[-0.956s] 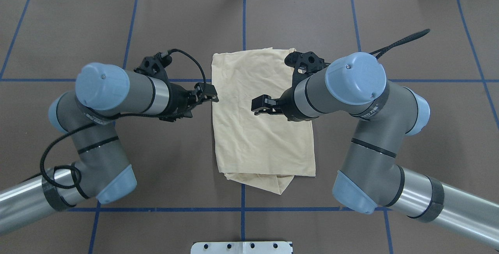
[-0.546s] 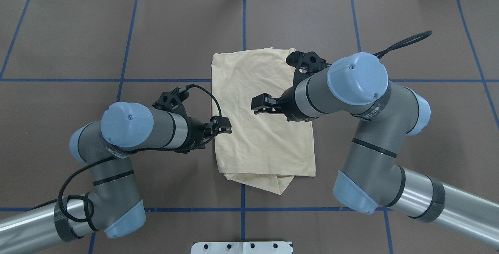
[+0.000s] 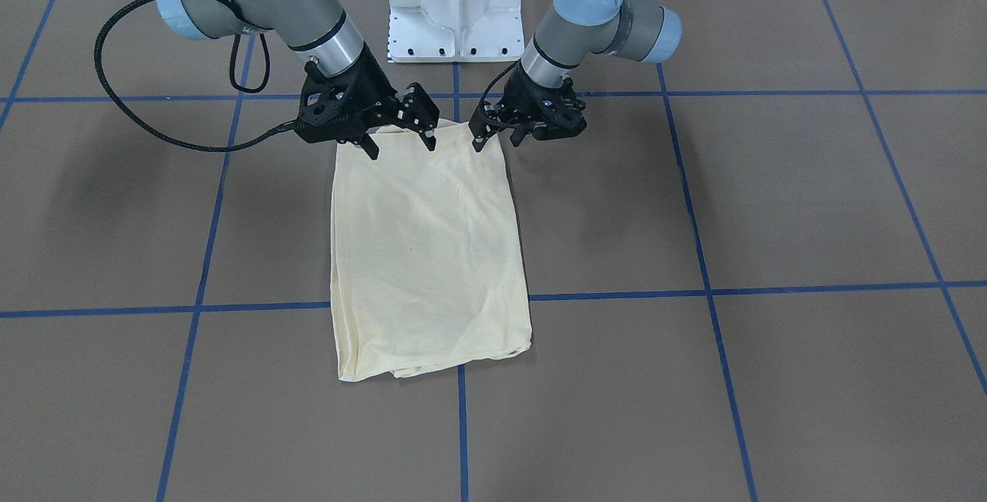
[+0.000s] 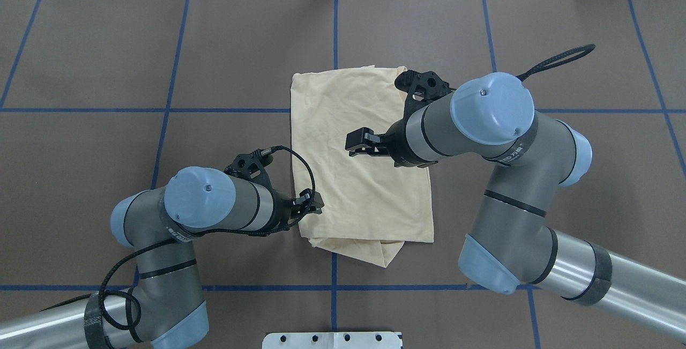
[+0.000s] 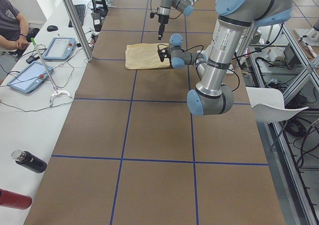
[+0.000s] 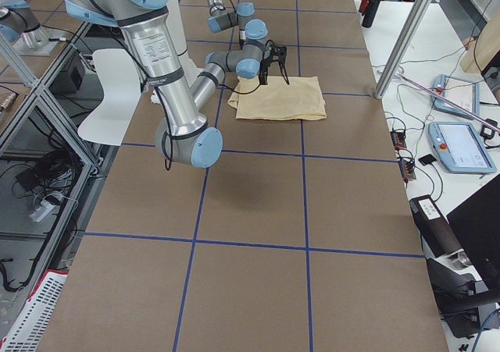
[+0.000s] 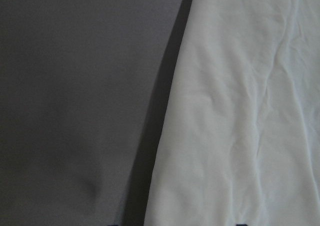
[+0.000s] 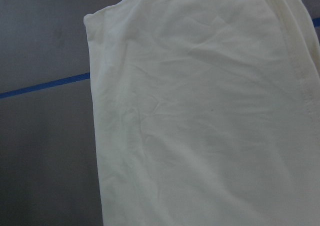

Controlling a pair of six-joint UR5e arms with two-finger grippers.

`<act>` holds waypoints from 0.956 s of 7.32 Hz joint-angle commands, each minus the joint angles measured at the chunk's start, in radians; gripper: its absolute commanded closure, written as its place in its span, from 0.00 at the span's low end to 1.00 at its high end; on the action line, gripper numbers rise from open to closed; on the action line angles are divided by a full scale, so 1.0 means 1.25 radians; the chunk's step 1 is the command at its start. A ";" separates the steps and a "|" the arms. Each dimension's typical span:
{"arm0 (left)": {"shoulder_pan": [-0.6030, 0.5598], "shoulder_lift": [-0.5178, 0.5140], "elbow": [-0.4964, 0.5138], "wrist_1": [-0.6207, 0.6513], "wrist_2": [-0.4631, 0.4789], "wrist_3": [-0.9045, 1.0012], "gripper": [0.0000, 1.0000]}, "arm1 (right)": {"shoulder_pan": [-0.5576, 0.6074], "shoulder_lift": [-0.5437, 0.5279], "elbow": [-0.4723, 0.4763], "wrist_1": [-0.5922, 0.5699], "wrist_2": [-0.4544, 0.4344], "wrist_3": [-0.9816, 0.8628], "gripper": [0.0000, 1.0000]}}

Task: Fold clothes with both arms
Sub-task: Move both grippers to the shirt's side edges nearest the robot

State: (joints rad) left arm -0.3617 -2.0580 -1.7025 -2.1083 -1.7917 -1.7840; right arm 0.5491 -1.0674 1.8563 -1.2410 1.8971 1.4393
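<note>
Pale cream-yellow thin-fabric T-shirt (image 4: 370,204) lies folded into a long rectangle at mid-table, flat on the brown table covering (image 4: 241,43), which is ruled with blue tape lines (image 4: 171,110). The long axis runs away from the robot, roughly along the centre line. The surface is lightly creased. At the robot-side end a lower layer (image 4: 378,255) sticks out from under the top fold as a blunt tab. A stitched hem (image 8: 300,70) shows along one edge in the right wrist view.

Left black two-finger gripper (image 3: 496,141) is at the shirt's left long edge, near the robot-side corner, down close to the table. Its jaws are parted by a wide gap, fingers pointing down, and it holds nothing. The left wrist view shows the cloth edge running up the frame, with table on one side and fabric on the other. I cannot tell whether it touches the cloth.

Right black two-finger gripper (image 3: 402,149) is over the shirt's middle in the overhead view, jaws spread wide and empty. The side views show it hanging clear above the fabric, fingers down.

Grey metal left arm (image 4: 241,209) and grey metal right arm (image 4: 429,129), both with light blue joint caps, reach in from either side with elbows bent. White pedestal base (image 3: 455,1) stands just behind the shirt's robot-side end. A person (image 5: 10,20) sits at the side bench, with flat touch-screen pendants (image 5: 59,48) in front of them.
</note>
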 commanded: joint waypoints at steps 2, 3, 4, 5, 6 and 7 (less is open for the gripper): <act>0.008 -0.009 -0.001 0.009 -0.001 0.000 0.17 | 0.001 0.000 0.000 0.000 -0.001 0.000 0.00; 0.010 -0.010 -0.003 0.009 -0.002 0.000 0.17 | 0.001 0.000 -0.001 0.000 -0.001 0.000 0.00; 0.012 -0.016 -0.001 0.009 -0.002 0.001 0.17 | 0.002 0.000 -0.001 0.000 -0.001 0.000 0.00; 0.018 -0.018 0.003 0.009 -0.002 0.004 0.17 | 0.007 -0.001 -0.001 0.000 0.000 0.000 0.00; 0.024 -0.020 0.008 0.009 -0.001 0.004 0.17 | 0.010 -0.001 -0.001 0.000 0.000 0.000 0.00; 0.025 -0.024 0.008 0.009 -0.001 0.005 0.17 | 0.014 -0.001 -0.001 0.000 0.002 0.000 0.00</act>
State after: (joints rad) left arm -0.3344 -2.0828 -1.6946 -2.0969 -1.7937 -1.7795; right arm 0.5609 -1.0689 1.8546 -1.2410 1.8977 1.4389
